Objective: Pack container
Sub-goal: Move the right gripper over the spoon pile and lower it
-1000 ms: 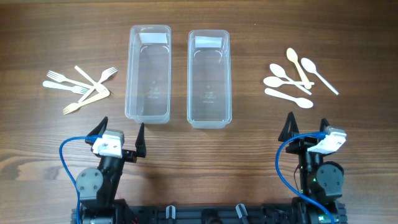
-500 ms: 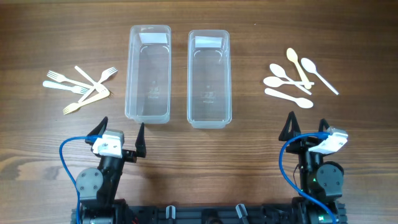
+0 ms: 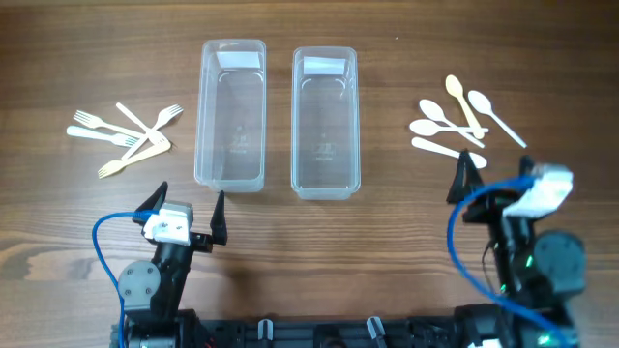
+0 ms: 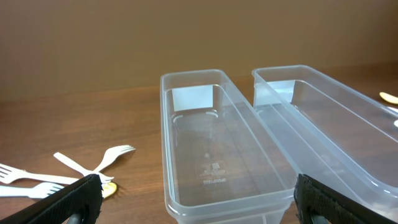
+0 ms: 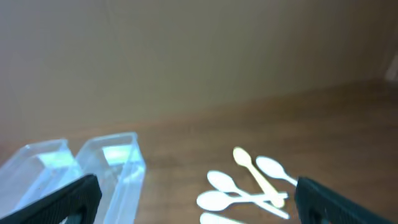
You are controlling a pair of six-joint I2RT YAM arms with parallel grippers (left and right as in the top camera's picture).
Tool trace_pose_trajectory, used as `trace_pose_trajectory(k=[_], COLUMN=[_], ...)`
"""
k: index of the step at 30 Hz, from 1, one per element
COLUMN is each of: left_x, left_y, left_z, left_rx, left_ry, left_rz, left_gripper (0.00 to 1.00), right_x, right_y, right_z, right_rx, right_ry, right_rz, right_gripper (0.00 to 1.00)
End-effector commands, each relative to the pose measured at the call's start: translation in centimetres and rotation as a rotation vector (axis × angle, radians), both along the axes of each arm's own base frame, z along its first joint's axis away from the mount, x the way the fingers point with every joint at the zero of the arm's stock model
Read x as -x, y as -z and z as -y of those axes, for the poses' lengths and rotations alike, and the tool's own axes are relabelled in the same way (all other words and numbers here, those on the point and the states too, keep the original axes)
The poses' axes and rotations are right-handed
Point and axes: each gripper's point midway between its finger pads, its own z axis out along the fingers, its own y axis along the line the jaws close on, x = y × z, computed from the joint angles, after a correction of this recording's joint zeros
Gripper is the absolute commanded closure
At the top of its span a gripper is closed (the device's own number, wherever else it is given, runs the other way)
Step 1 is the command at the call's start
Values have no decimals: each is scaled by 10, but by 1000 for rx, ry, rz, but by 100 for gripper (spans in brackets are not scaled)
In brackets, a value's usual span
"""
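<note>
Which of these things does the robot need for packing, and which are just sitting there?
For the job:
- left clear container
- right clear container
- white forks
- spoons

Just there:
- wooden table
- blue cables on the arms

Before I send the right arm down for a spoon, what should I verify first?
1. Right pincer open and empty: ok.
2. Left pincer open and empty: ok.
3. Both the left container and the right container uncovered and empty: ok.
4. Spoons lying apart for a single pick: not ok, several overlap.
5. Right wrist view sharp: not ok, blurred.
6. Forks out of the path: ok, at the far left.
</note>
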Motion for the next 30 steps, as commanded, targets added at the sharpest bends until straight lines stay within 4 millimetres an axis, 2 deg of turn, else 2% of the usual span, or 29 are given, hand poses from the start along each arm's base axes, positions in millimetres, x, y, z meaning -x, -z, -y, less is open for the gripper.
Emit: trace_pose_trajectory(k=[1, 3, 5, 8, 12, 15, 18, 21, 23, 24, 27, 30], left_x=[0, 0, 0, 0, 0, 0, 0, 0, 0, 0, 0, 0], left_y=[1, 1, 1, 1, 1, 1, 1, 1, 1, 1, 1, 1], left_z=[-2, -2, -2, -2, -2, -2, -2, -2, -2, -2, -2, -2], left_rx=[-15, -15, -15, -15, -15, -15, -15, -15, -15, -15, -15, -15], left_ry=[-6, -6, -6, -6, -6, -6, -6, -6, -6, -6, -6, -6], left_rz=[5, 5, 5, 5, 5, 5, 5, 5, 5, 5, 5, 5], left_gripper=[0, 0, 0, 0, 0, 0, 0, 0, 0, 0, 0, 0], right_x=[-28, -37, -35, -47, -44, -52, -66, -81, -91, -92, -94, -96], right_y=[-25, -21, -16, -19, 2, 19, 51, 96, 134, 145, 180, 205], right_z=[-5, -10, -10, -4, -5, -12, -14, -13, -13, -13, -14, -11], right_rx=[120, 256, 348, 410, 529, 626, 642, 645, 635, 630, 635, 650], right_ry=[-45, -125, -182, -173, -254, -369, -425, -472, -503, -514, -565, -596], right_rz=[-163, -305, -467, -510, -591, -632, -727, -869, -971, -1003, -1097, -1155], right_gripper=[0, 0, 0, 0, 0, 0, 5, 22, 29, 32, 35, 34])
